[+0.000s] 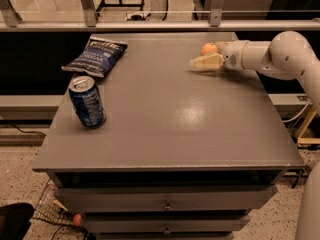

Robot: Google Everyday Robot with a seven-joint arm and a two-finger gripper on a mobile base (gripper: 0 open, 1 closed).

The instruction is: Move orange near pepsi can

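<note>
The orange [209, 48] is a small round fruit at the back right of the grey table [165, 134]. My gripper [203, 60] reaches in from the right on a white arm [270, 54] and sits right against the orange, which shows just behind its cream-coloured near side. Part of the orange is hidden by the gripper. The pepsi can [87, 101], dark blue with a silver top, stands upright near the table's left edge, far to the left of the orange and the gripper.
A flat dark blue chip bag [96, 55] lies at the back left, behind the can. A metal railing [150, 24] runs along the table's far edge. Drawers are below the tabletop, and a small reddish ball [76, 219] with a wire basket is on the floor.
</note>
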